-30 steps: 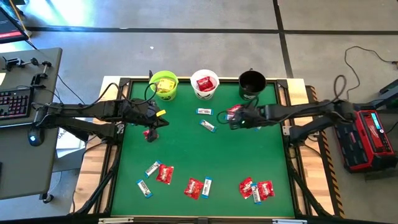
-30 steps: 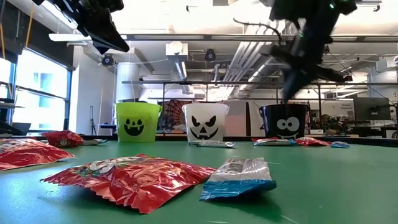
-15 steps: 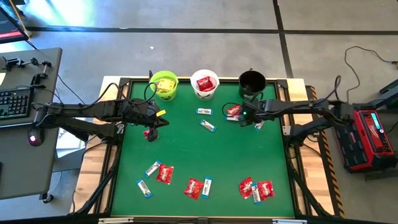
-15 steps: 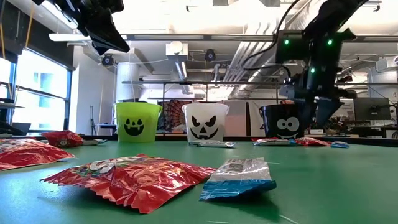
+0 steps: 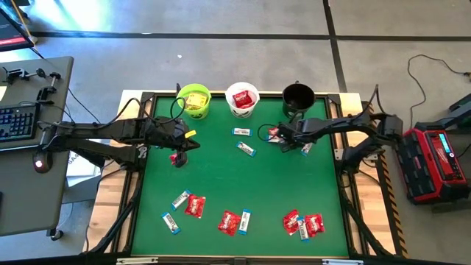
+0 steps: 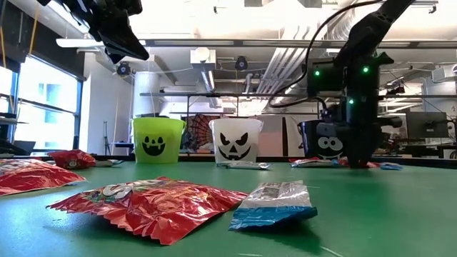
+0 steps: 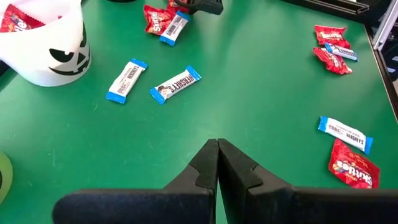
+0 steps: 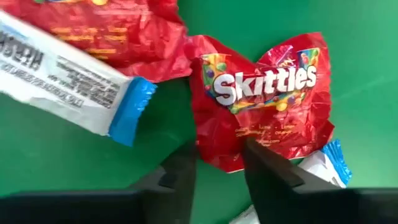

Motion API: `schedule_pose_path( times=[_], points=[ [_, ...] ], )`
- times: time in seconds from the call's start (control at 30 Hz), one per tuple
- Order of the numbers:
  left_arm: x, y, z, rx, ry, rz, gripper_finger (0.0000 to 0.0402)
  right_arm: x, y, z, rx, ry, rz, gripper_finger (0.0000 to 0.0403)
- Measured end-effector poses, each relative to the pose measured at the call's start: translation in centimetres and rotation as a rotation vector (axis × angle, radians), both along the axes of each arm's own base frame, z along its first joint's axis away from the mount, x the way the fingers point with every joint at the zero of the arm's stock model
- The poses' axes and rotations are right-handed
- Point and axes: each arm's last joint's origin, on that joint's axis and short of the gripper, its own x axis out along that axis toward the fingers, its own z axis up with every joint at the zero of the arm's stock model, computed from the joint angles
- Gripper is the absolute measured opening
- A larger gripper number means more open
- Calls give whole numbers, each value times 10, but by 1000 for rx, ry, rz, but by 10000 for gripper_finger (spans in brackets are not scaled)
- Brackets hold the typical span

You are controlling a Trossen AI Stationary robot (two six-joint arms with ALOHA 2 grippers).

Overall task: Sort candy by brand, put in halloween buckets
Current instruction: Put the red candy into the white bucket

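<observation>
My right gripper [image 5: 280, 134] is open, low over a small heap of candy in front of the black bucket [image 5: 298, 98]. Its fingers point down and stand either side of the near edge of a red Skittles packet [image 8: 261, 106], which lies flat on the table beside a blue-and-white bar [image 8: 68, 81]. My left gripper [image 7: 217, 155] is shut and empty, held high over the table's left part [image 5: 182, 143]. The lime green bucket [image 5: 195, 114] holds yellow packets. The white bucket [image 5: 243, 112] holds red ones. My right gripper comes at the red Skittles packet from above, with the packet's near edge [image 8: 221, 158] in the gap between the open fingers. The packet lies flat on the table. Whether the fingertips [image 8: 183, 162] touch it, I cannot tell.
Two blue-and-white bars [image 5: 241, 132] [image 5: 246, 149] lie in front of the white bucket. A red packet [image 5: 175, 158] lies under my left arm. Several red packets and blue bars are scattered along the near side [image 5: 228, 221] [image 5: 302, 223]. The table's middle is bare green.
My right gripper has come down from high above the table to the candy heap in front of the black bucket, ending with its fingertips at table level.
</observation>
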Motion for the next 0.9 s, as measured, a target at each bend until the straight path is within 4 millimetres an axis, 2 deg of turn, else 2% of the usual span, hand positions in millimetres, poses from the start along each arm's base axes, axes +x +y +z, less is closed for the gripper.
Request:
schedule_pose_path(
  times=[0.17,0.27,0.43,0.7,0.9],
  points=[
    [0,0,0,0,0,0,0,2,0,1,5,-7,32,15],
    [0,0,0,3,0,3,0,3,1,5,34,10,51,10],
    [0,0,0,9,1,12,0,12,5,26,73,-30,94,2],
    [0,1,0,17,2,22,0,24,22,88,59,-133,166,0],
    [0,1,0,16,1,33,0,48,28,145,-39,-342,265,0]
  ],
)
